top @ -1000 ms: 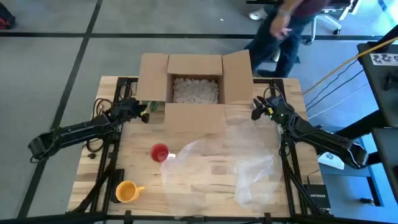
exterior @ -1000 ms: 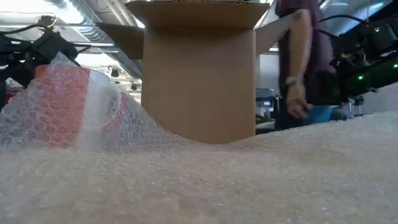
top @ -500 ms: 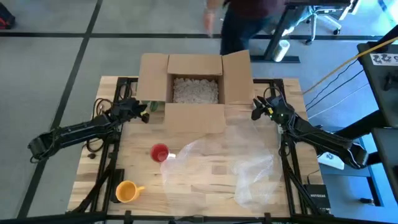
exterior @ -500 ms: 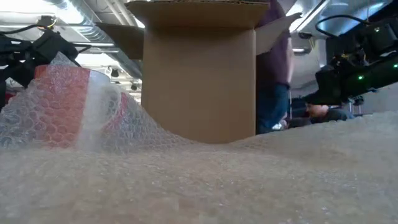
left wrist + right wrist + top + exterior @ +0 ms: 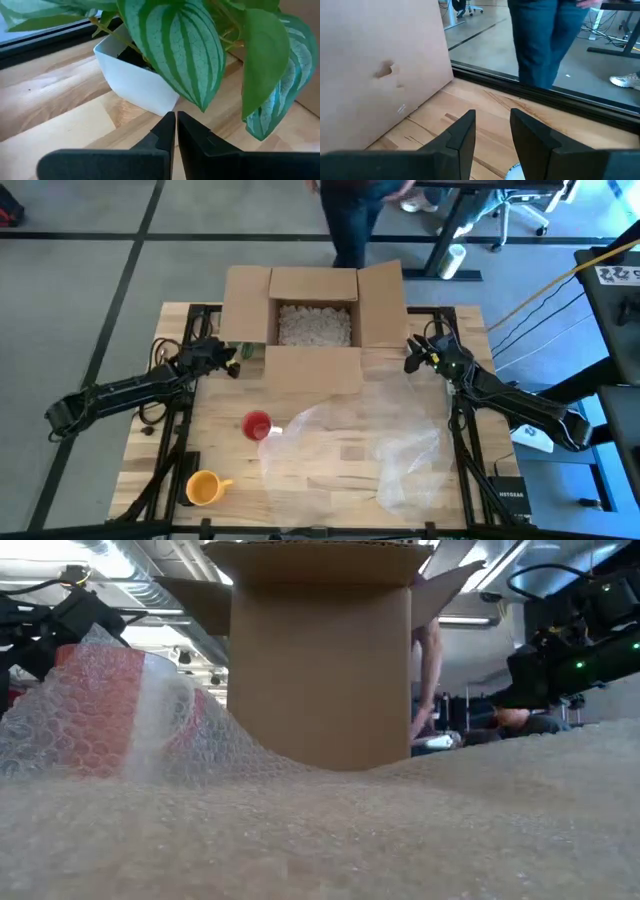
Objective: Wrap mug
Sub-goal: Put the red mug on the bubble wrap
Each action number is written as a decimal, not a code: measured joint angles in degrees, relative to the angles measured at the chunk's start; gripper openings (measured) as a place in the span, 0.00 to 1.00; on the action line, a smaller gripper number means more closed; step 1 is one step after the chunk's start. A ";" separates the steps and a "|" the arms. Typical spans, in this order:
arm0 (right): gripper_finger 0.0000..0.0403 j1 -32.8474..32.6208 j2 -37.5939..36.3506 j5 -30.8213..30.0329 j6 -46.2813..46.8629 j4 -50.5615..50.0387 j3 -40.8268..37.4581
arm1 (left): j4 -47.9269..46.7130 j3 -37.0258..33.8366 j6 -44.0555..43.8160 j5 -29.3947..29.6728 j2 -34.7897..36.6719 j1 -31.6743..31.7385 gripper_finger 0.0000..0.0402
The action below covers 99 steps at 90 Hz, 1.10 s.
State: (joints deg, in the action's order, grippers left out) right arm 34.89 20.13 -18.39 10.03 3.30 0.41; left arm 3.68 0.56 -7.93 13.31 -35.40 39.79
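A red mug (image 5: 257,425) stands upright on the wooden table (image 5: 330,505), left of centre. A clear bubble wrap sheet (image 5: 370,435) lies spread on the table's right half, and its left corner rises against the mug (image 5: 105,710). My left gripper (image 5: 236,363) hovers shut by the box's left near corner, in front of a small potted plant (image 5: 135,80). My right gripper (image 5: 410,360) hovers open by the box's right side (image 5: 380,70), above the wrap's far edge. Neither gripper touches anything.
An open cardboard box (image 5: 315,325) of packing peanuts stands at the table's far middle. An orange mug (image 5: 203,487) sits near the front left corner. A person (image 5: 350,210) stands beyond the far edge.
Both arms have kept still. The person behind the table has walked from its far right toward the middle, behind the box.
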 joint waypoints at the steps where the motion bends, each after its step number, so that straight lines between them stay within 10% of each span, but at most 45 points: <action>1: 0.27 0.01 0.01 0.00 -0.01 -0.01 -0.01 | 0.25 0.00 0.10 -0.01 0.00 0.00 0.00; 67: 0.27 -0.01 -0.01 0.00 0.01 -0.01 -0.01 | 7.51 0.00 1.19 -23.15 0.00 -0.15 0.00; 99: 0.27 -0.01 0.01 0.00 0.01 -0.01 -0.01 | 4.19 0.02 2.07 -23.31 0.00 -6.33 0.00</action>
State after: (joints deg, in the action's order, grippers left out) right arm 34.87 20.14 -18.39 10.04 3.29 0.40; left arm 7.88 0.58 -5.86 -9.99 -35.40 33.46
